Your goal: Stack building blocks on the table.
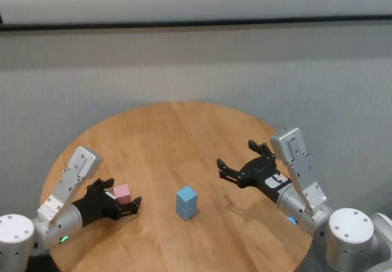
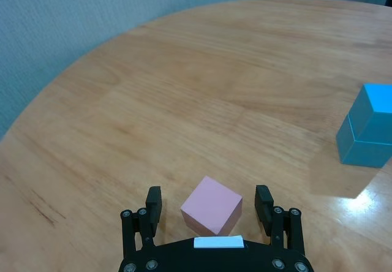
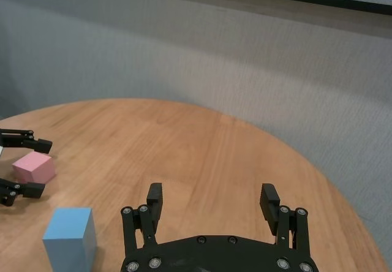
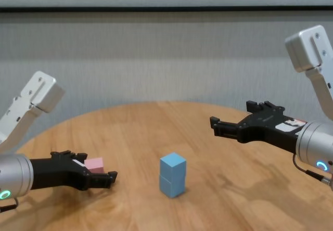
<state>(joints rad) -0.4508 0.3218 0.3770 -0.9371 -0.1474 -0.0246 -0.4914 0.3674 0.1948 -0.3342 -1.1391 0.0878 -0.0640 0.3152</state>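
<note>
Two light blue building blocks (image 1: 186,203) stand one on top of the other near the middle front of the round wooden table (image 1: 184,131); the chest view shows the same blue stack (image 4: 172,175). A pale pink block (image 1: 122,192) rests on the table to the left of the stack. My left gripper (image 1: 125,192) is low over the table and open, one finger on each side of the pink block (image 2: 212,206), with gaps on both sides. My right gripper (image 1: 236,154) hovers open and empty above the table, right of the stack.
The table's round edge (image 3: 318,174) curves close behind the right gripper and beside the left arm. A grey textured wall (image 1: 196,70) stands beyond the table. Bare wood lies between the pink block and the blue stack (image 2: 367,128).
</note>
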